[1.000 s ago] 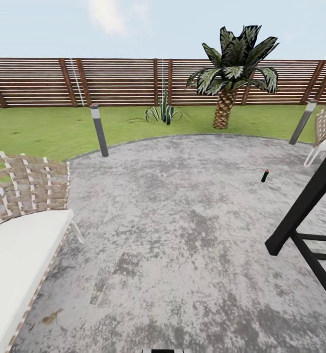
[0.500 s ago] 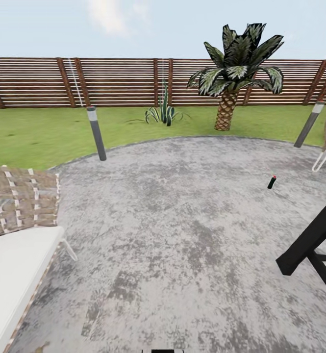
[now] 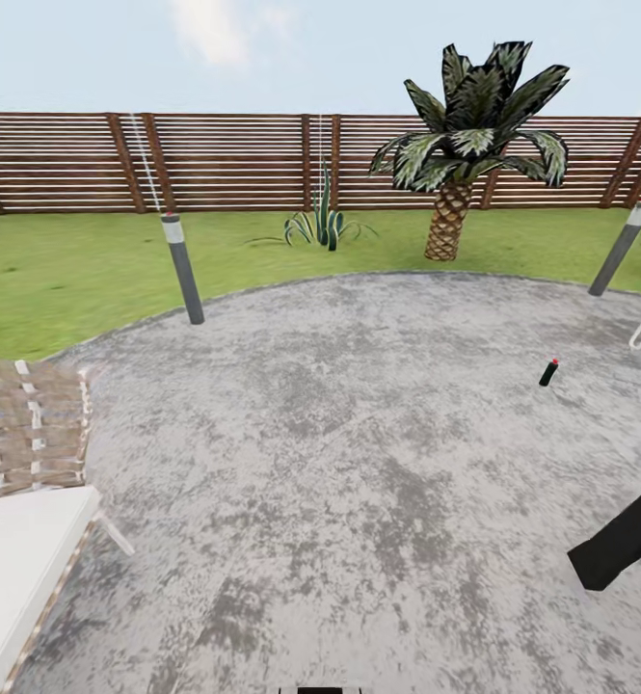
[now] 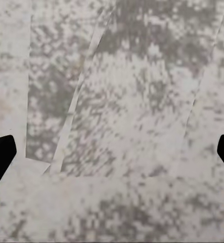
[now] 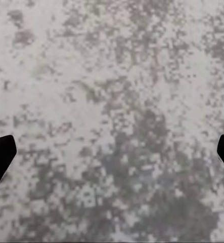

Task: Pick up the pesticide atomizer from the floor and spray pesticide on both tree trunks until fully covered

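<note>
A: One small dark-green cylindrical pesticide atomizer with a red cap (image 3: 548,372) stands on the mottled grey paved patio (image 3: 359,463), right of centre in the head view, well apart from the short scaly-trunked palm (image 3: 447,220) and the brown slatted wooden fence (image 3: 233,162).

B: How will it handle?

A: Judged light, rigid, probably smooth and easily tipped; take it around the mid-body, below the cap.

B: And the grippers?

A: In both wrist views, the left gripper (image 4: 112,154) and the right gripper (image 5: 112,154) show dark fingertips at opposite frame edges, spread wide over bare paving, holding nothing.
</note>
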